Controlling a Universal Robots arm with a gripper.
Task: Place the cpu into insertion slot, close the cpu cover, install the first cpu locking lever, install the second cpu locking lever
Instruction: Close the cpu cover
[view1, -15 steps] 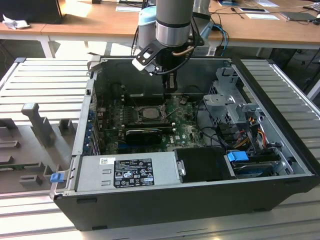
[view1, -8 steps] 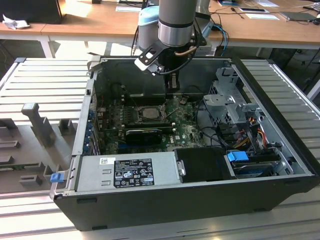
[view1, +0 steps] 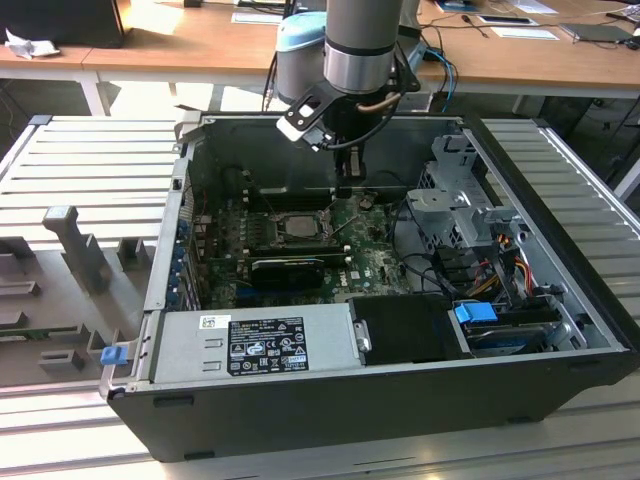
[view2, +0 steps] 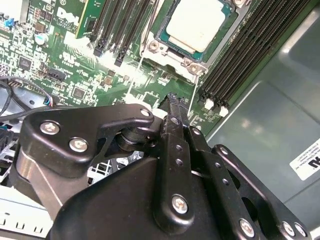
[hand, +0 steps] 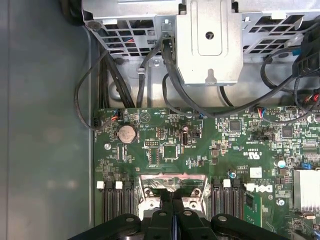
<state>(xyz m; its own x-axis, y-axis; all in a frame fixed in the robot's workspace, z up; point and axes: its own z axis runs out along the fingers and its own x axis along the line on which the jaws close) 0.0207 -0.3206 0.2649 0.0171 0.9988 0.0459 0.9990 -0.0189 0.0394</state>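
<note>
The cpu (view2: 196, 24), a silver-grey square chip, lies flat in the insertion slot (view2: 170, 41), with its edges bare. In the exterior view the slot (view1: 290, 225) sits mid-board in the open computer case. My gripper (view1: 345, 188) hangs just off the slot's side toward the exterior view's right, a little above the green motherboard (view1: 375, 255). Its black fingers are shut together with nothing seen between them in both wrist views (view2: 174, 99) (hand: 172, 194). Two thin wire levers (view2: 134, 76) stick out from the slot's silver bracket (hand: 150, 181). I cannot make out the cpu cover.
Black memory slots (view2: 240, 55) flank the socket. A grey drive cage (view1: 465, 195) with bundled cables (view1: 430, 265) stands at the exterior view's right. The power supply (view1: 255, 345) fills the case's near side. The case's walls (view1: 190, 190) ring the board.
</note>
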